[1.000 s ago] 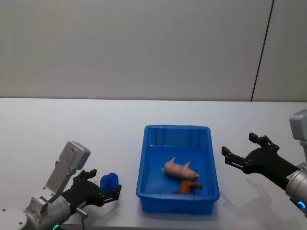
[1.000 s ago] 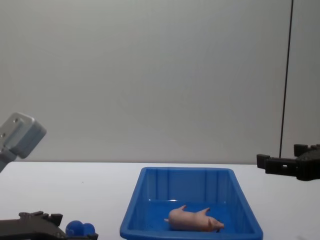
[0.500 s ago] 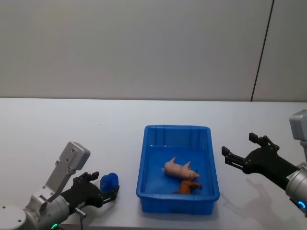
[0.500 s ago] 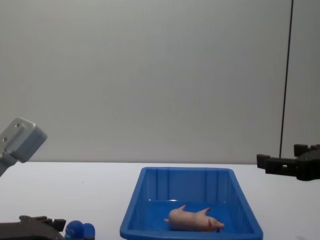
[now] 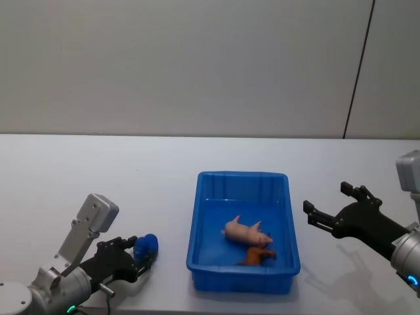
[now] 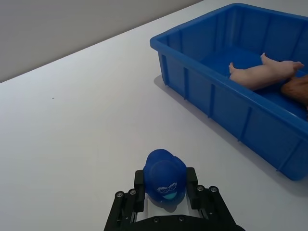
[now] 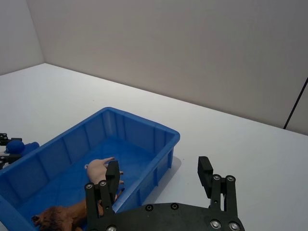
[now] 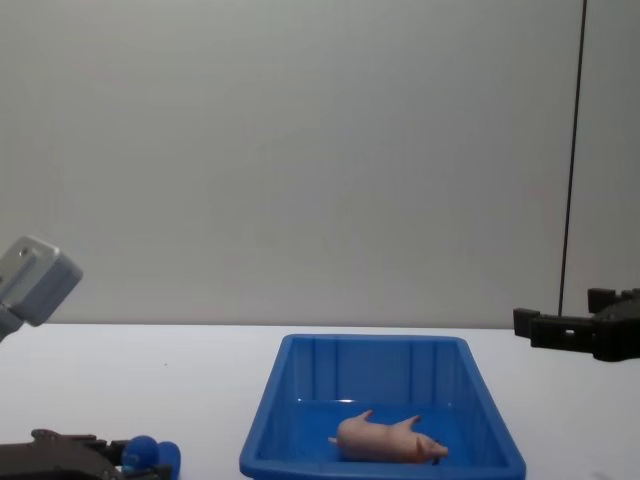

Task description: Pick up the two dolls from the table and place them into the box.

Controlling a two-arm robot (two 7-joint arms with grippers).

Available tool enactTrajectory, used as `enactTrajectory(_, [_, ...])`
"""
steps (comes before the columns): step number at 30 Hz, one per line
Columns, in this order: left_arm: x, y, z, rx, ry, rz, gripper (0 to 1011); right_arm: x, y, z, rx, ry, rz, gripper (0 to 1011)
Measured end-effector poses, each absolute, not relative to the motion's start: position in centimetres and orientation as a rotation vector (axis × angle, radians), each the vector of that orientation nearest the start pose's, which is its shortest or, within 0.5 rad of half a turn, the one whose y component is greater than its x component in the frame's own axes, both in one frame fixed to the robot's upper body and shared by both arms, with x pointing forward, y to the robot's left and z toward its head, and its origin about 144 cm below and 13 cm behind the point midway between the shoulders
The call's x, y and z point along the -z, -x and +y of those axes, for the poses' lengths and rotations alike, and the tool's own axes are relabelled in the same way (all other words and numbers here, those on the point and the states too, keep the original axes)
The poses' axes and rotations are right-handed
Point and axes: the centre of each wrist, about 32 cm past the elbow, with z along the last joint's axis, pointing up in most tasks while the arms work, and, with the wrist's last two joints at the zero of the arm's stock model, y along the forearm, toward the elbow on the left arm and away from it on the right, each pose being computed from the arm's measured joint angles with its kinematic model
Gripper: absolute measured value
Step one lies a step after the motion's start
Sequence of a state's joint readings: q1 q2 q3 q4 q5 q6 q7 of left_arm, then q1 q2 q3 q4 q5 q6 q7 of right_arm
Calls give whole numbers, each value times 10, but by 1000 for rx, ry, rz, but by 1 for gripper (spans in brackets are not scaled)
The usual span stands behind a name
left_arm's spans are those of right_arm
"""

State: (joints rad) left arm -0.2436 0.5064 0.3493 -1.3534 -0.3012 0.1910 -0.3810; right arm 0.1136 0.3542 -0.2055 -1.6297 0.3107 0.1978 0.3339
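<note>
The blue doll (image 6: 164,179) sits on the table (image 5: 98,170) left of the box (image 5: 195,216), pinched at its sides by the left gripper (image 6: 166,202) — likely light, hard, slippery, so grip its round middle — while the right gripper (image 5: 335,209) hangs spread open right of the box.

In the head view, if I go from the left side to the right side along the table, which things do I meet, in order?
Left gripper → blue figure between its fingers → blue box → pink pig inside the box → right gripper, open, beside the box.
</note>
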Motion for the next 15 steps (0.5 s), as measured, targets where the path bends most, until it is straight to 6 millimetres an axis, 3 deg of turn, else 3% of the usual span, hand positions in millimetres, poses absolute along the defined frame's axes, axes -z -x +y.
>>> enactTrajectory(15, [-1164,-510,319,-1024,-388,20,366,-1191,-483,-262,1030,117,39,1000])
